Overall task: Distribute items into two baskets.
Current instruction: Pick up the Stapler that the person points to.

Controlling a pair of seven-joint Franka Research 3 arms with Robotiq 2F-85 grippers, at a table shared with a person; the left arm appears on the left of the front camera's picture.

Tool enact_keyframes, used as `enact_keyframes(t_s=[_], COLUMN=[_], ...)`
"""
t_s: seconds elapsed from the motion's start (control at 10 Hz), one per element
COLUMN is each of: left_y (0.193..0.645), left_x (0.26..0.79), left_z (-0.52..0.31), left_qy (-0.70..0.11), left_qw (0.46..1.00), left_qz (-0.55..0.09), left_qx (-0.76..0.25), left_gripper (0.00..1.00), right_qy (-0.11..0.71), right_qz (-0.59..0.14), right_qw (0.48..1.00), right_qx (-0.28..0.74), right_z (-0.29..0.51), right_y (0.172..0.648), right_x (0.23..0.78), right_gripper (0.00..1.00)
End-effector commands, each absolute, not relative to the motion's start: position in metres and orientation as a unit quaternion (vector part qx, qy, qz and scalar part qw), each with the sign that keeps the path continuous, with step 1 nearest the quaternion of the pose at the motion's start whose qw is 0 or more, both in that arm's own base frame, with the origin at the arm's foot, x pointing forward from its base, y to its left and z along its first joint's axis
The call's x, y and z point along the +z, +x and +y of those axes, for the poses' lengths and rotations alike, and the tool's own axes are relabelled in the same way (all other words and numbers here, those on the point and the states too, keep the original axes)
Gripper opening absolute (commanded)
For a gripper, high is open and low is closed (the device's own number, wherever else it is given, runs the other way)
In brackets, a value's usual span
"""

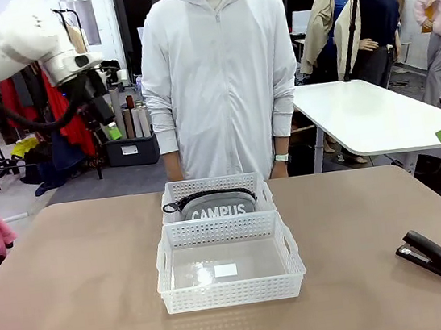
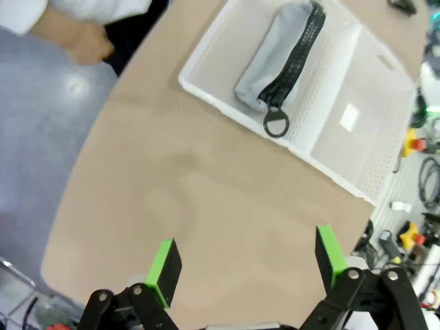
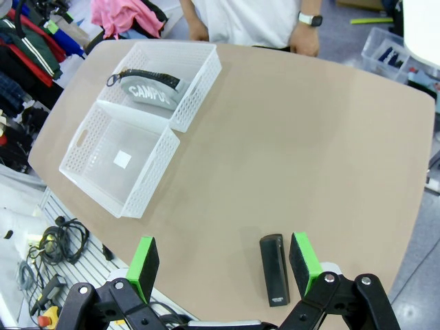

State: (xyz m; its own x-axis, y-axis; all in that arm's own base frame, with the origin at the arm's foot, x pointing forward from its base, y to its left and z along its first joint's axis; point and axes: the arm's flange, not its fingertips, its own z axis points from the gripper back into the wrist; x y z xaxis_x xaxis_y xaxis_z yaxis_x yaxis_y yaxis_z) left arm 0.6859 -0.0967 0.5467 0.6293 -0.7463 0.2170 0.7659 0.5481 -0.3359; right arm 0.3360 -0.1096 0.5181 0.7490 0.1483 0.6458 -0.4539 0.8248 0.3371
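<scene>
Left fingers (image 2: pixel 165 271), right fingers (image 3: pixel 304 261) hanging spread, empty | stapler (image 3: pixel 273 271) looking rigid, heavy, slick | pinching its narrow sides seeming best

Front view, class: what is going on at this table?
The grey pouch lies in the far basket; the near basket holds neither item. The black stapler sits on the table, untouched. The left gripper and right gripper hang open, holding nothing. The person stands at the far side.
</scene>
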Motion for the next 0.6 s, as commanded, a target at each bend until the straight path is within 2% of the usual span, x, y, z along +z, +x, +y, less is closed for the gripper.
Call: enact_keyframes(t_s=[0.0, 0.3, 0.5], left_y=[0.627, 0.558, 0.553], left_x=[0.536, 0.536, 0.537], left_z=[-0.078, -0.014, 0.022], left_qy=[-0.223, -0.225, -0.24], left_qw=[0.882, 0.893, 0.902], left_qz=[-0.059, -0.138, -0.149], left_qx=[-0.411, -0.364, -0.325], left_gripper=[1.0, 1.0, 1.0], right_qy=[0.255, 0.255, 0.255], right_qz=[-0.322, -0.322, -0.322], right_qw=[0.895, 0.895, 0.895], right_qx=[0.172, 0.172, 0.172], right_z=[-0.11, -0.11, -0.11], right_y=[0.336, 0.336, 0.336], right_x=[0.517, 0.517, 0.517], right_gripper=[1.0, 1.0, 1.0])
